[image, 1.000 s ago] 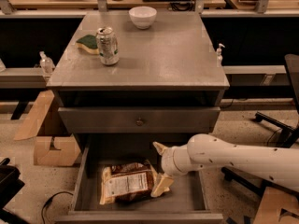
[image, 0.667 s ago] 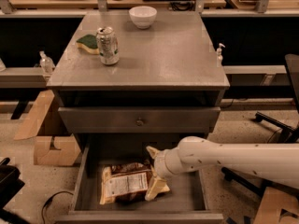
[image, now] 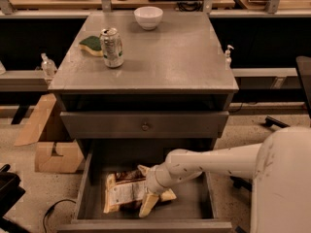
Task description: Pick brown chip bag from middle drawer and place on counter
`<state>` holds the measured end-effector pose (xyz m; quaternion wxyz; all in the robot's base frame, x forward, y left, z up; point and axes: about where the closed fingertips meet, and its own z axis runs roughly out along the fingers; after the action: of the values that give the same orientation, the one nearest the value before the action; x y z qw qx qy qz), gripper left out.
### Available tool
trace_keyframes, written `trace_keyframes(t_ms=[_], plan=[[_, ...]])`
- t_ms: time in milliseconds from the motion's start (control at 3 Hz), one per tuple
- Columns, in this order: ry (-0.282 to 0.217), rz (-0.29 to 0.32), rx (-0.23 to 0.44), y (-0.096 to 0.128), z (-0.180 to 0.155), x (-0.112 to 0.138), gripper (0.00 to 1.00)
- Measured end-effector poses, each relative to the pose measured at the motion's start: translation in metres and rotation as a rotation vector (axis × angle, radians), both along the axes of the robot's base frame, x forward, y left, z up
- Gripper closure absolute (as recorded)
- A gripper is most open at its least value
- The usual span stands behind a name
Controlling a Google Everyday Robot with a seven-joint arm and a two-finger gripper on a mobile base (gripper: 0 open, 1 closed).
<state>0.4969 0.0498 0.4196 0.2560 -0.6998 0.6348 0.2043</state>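
Observation:
The brown chip bag [image: 121, 194] lies flat on the floor of the open middle drawer [image: 194, 205], at its left side, white label panel up. My gripper [image: 145, 191] reaches into the drawer from the right on a white arm and sits at the bag's right end. Its cream fingers [image: 148, 206] are spread apart, one at the bag's far edge and one at its near edge. The bag rests on the drawer floor. The counter [image: 170, 57] is the grey top of the cabinet above.
On the counter stand a soda can [image: 112, 47], a green sponge [image: 90, 44] behind it and a white bowl [image: 148, 17] at the back. The closed drawer front with a knob [image: 145, 126] overhangs the open drawer. Cardboard boxes [image: 56, 154] sit on the floor at left.
My gripper has moved left and lower inside the drawer, from beside the bag's right edge to over its right end. The bag has not moved.

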Motion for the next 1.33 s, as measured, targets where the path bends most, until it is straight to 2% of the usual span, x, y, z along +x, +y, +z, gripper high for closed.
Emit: trace_keyframes(t_ms=[333, 667, 1000, 1333], plan=[[0.013, 0.018, -0.025, 0.011, -0.025, -0.001, 0.19], [-0.007, 0.054, -0.020, 0.018, -0.041, 0.002, 0.42], [-0.018, 0.086, -0.011, 0.026, -0.052, 0.005, 0.66], [-0.018, 0.086, -0.011, 0.026, -0.050, 0.005, 0.89]])
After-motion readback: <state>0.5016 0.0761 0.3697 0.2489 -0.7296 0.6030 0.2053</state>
